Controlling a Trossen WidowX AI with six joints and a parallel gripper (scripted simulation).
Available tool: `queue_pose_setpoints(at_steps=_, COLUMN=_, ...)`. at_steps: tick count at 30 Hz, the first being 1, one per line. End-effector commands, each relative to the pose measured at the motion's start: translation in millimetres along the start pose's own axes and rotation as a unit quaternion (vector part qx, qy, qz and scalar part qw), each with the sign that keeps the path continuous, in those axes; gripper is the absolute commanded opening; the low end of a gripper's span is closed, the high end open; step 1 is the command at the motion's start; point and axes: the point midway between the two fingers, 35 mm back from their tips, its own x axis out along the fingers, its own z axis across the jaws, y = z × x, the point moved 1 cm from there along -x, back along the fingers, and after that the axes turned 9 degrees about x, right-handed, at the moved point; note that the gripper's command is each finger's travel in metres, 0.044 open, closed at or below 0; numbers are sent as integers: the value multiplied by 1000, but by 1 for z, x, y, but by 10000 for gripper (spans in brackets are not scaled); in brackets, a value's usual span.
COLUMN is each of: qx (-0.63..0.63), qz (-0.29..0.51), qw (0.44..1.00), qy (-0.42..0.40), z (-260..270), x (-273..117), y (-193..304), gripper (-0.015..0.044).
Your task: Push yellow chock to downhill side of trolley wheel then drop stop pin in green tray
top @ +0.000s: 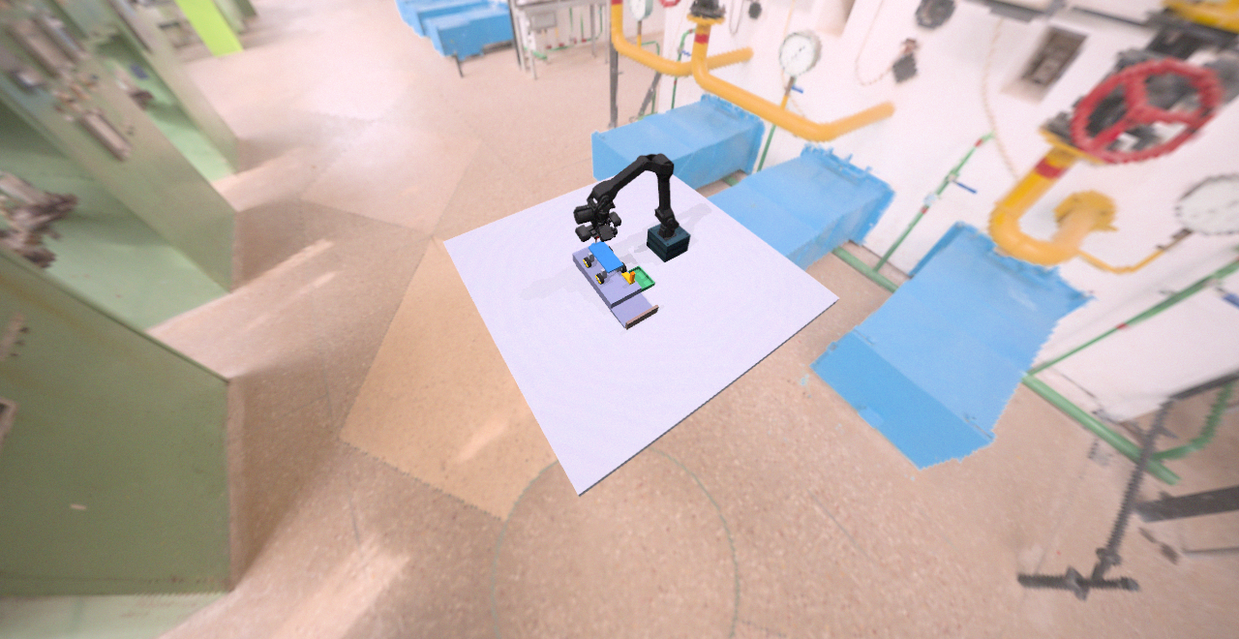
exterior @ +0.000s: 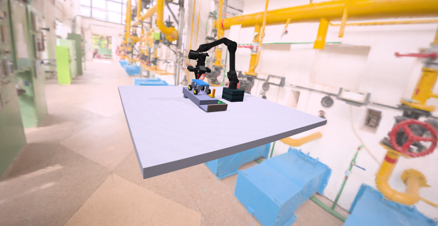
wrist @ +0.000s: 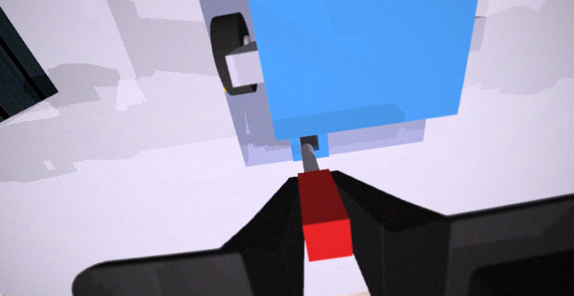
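Observation:
The blue trolley (top: pixel 606 257) (exterior: pixel 200 82) (wrist: pixel 368 49) stands on the grey ramp (top: pixel 617 290) (exterior: pixel 203 99) (wrist: pixel 265 153). The chock (top: pixel 630 277) (exterior: pixel 213 92), orange handle upright, sits just downhill of the trolley's lower wheel on the arm-base side; contact is too small to confirm. My gripper (wrist: pixel 314 182) (exterior: pixel 198 77) is shut on the red head of the stop pin (wrist: pixel 325 202) at the uphill end. The pin's grey shaft shows, its rounded tip outside the dark hole in the blue block (wrist: pixel 324 147). The green tray (top: pixel 645 278) (exterior: pixel 221 102) lies beside the ramp's lower part.
The dark arm base (top: pixel 668 245) (exterior: pixel 232 95) (wrist: pixel 18 69) stands beyond the tray. A brown end board (top: pixel 643 317) (exterior: pixel 217 107) closes the ramp's downhill end. All stand on the pale table top (top: pixel 606 392) (exterior: pixel 183 132).

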Motion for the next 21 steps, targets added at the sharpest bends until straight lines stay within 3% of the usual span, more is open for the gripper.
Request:
queue_pose_setpoints(at_steps=1, qx=5, qz=3, qw=1000, qy=4, z=-1, x=-5, y=2, gripper=0)
queue_pose_setpoints(at_steps=21, qx=5, qz=3, qw=1000, qy=4, z=-4, x=-8, y=15, gripper=0)
